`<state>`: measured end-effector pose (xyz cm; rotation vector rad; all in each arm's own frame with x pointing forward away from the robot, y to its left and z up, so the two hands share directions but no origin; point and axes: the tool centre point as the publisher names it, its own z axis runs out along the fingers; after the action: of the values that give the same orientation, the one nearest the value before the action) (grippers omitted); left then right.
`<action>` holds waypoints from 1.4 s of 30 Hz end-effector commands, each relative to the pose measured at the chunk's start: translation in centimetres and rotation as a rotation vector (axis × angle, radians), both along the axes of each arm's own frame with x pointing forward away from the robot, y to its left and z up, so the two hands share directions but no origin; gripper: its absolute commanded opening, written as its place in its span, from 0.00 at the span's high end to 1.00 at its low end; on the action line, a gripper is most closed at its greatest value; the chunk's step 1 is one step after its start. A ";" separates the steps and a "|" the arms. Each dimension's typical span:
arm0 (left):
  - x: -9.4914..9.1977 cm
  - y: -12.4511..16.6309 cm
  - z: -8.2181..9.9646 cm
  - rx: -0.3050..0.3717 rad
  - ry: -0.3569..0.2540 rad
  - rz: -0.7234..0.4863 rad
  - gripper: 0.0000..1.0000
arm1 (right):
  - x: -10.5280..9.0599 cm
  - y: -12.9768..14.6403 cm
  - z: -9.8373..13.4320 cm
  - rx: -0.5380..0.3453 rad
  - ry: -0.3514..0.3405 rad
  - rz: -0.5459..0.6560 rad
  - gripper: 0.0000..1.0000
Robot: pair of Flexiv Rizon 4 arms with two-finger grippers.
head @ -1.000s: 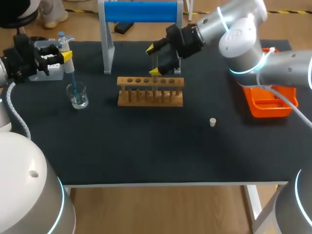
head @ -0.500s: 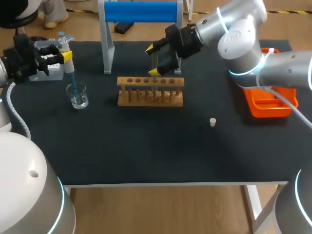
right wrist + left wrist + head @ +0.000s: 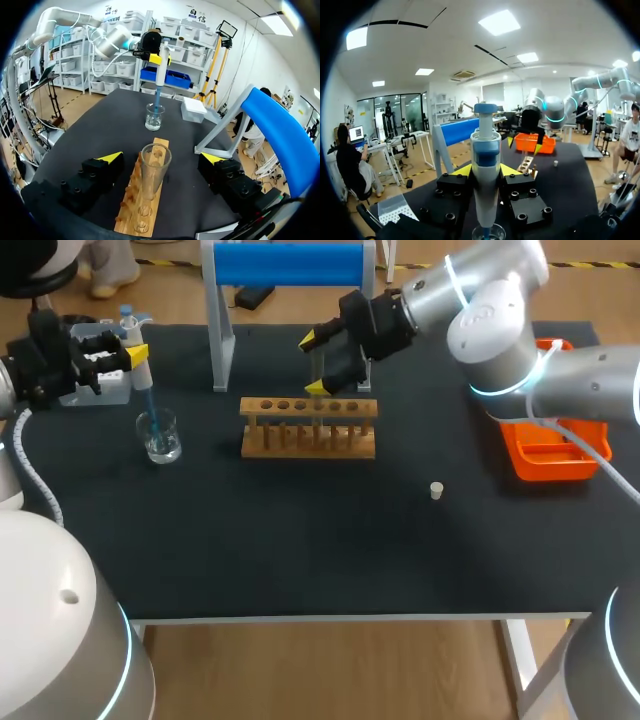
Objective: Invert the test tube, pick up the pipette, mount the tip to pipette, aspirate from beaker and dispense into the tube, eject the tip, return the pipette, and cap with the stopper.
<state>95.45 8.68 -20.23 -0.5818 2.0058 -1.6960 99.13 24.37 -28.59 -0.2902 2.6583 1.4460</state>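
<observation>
At the table's back left, my left gripper (image 3: 132, 352) is shut on the white and blue pipette (image 3: 130, 335). The pipette's blue tip dips into the glass beaker (image 3: 159, 435). From the left wrist the pipette (image 3: 485, 160) stands upright between the yellow fingers, over the beaker (image 3: 488, 233). My right gripper (image 3: 318, 362) is open above the wooden rack (image 3: 308, 426). The clear test tube (image 3: 154, 172) stands mouth up in the rack (image 3: 142, 205), between the wide-apart fingers (image 3: 111, 157) without touching them. A small white stopper (image 3: 436, 490) lies on the mat, right of the rack.
A pale tip box (image 3: 98, 388) sits at the back left corner behind the beaker. A stand with a blue roll (image 3: 290, 264) rises behind the rack. An orange tray (image 3: 552, 452) lies at the right edge.
</observation>
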 end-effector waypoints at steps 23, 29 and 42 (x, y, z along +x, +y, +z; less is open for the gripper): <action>-1.2 -1.0 3.8 0.046 -0.067 0.014 1.00 | 0.0 -0.1 0.1 -0.002 0.001 0.000 0.00; -1.5 -1.3 5.2 0.064 -0.087 0.019 1.00 | 0.0 -0.1 0.1 -0.002 0.001 0.000 0.00; -2.2 -2.2 7.2 0.104 -0.113 0.023 1.00 | 0.0 -0.1 0.1 -0.002 0.001 0.000 0.00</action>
<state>93.62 6.53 -13.35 -0.4540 1.9830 -1.5736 99.11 24.38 -28.58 -0.2899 2.6582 1.4454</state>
